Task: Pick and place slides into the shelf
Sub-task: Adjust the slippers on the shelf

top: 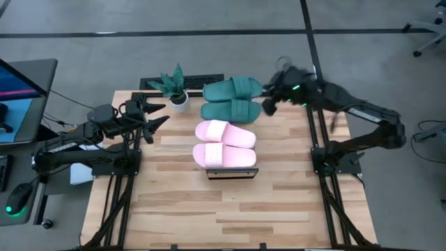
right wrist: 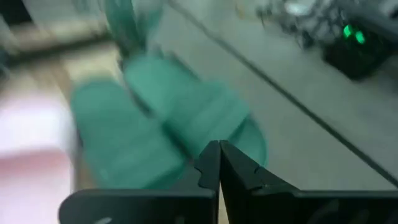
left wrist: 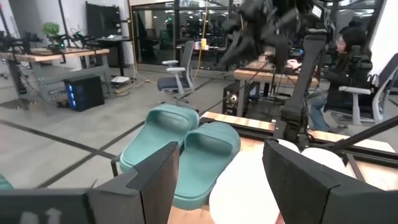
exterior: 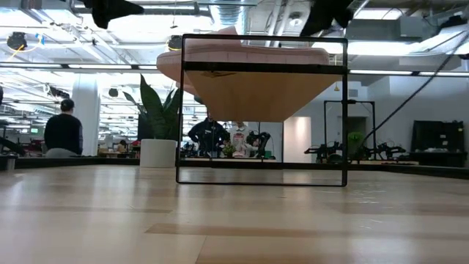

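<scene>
Right tool [top: 270,106]: fingers pressed together, tips meeting with no gap in the right wrist view, holding nothing. It sits upper right of centre in the high view, just beside the toe end of the dark green ribbed rubber slides [top: 231,100], without clear contact. The right arm reaches in from the table's right edge, elbow bent.

Left tool [top: 157,113]: fingers partly open and empty, at the left of the high view, aimed toward the slides. The left arm is held raised at the left edge.

The green pair lies side by side at the upper edge of the light slatted wooden table [top: 230,209], next to a small potted green plant [top: 174,87].

The pale pink rubber slides [top: 224,144] lie at centre; the lower one rests atop the narrow dark-framed shelf [top: 232,173].

Open table surface fills the lower half of the high view.
</scene>
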